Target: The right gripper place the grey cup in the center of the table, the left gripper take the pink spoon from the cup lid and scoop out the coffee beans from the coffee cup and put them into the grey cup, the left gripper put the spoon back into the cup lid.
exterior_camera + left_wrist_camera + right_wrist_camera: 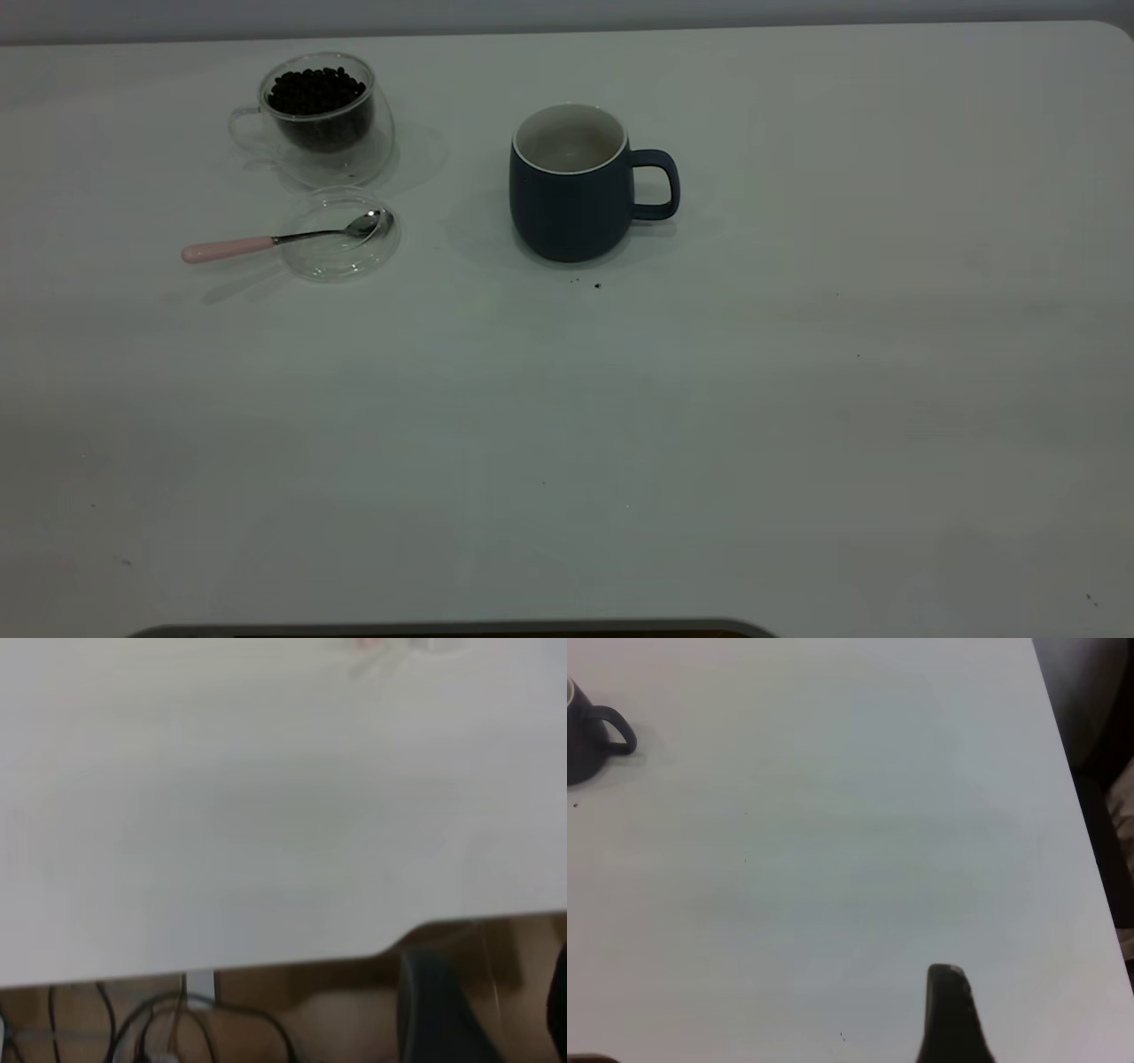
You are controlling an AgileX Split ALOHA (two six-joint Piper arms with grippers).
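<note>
The grey cup (567, 199) stands upright near the middle of the table (567, 425), handle to the right; it also shows in the right wrist view (580, 740). The coffee cup (321, 120) holds a heap of coffee beans (315, 90) at the back left. In front of it lies the cup lid (341, 235), with the pink spoon (266, 241) resting bowl-in and its handle sticking out to the left. Neither gripper shows in the exterior view. My left gripper (496, 1010) is open beyond the table's edge. My right gripper (771, 1041) is open and empty over bare table, far from the grey cup.
A few dark specks (595, 285) lie just in front of the grey cup. Cables (159, 1028) hang below the table edge in the left wrist view. The table's right edge (1076, 788) shows in the right wrist view.
</note>
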